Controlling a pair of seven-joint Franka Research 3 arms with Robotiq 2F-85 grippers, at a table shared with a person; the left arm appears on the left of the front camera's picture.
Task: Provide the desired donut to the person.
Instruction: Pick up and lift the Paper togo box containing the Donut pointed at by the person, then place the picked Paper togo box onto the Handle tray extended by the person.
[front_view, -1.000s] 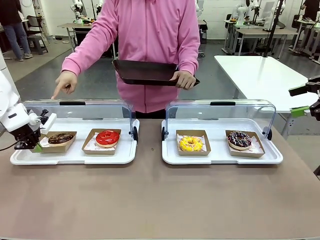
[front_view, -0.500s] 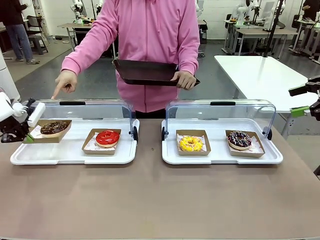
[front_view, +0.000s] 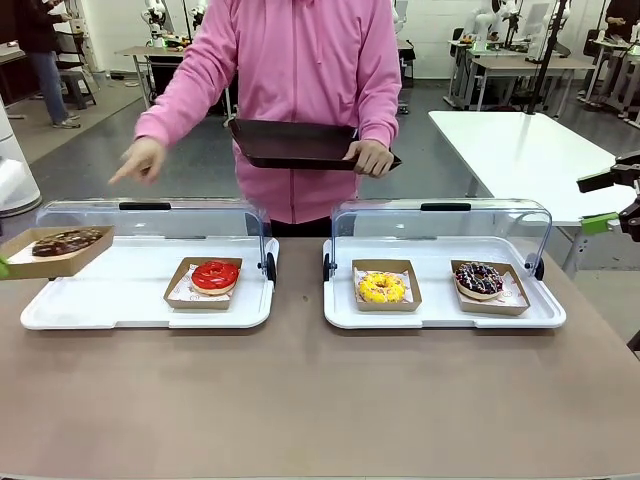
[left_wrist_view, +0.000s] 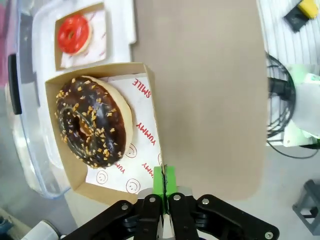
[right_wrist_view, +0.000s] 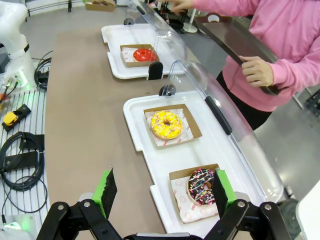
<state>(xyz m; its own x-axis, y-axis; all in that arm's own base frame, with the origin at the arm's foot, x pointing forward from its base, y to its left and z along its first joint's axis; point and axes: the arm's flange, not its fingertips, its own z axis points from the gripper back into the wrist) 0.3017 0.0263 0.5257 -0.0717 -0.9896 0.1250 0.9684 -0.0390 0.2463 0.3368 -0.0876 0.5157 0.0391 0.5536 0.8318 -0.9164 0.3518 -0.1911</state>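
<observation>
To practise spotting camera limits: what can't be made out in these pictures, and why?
Front view: where the left gripper holds the chocolate donut's box is cut off by the left edge.
Right wrist view: the right gripper has one pad hiding a side of the sprinkled donut's box.

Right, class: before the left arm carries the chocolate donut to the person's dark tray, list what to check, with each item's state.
1. Grip: left gripper shut on the box edge: ok.
2. Load: chocolate donut sits inside the box: ok.
3. Level: box tilts in the front view: not ok.
4. Clearance: box raised off the white display tray: ok.
5. Target: person holds out the dark tray, bare: ok.
6. Other arm: right gripper open, off to the side: ok.
</observation>
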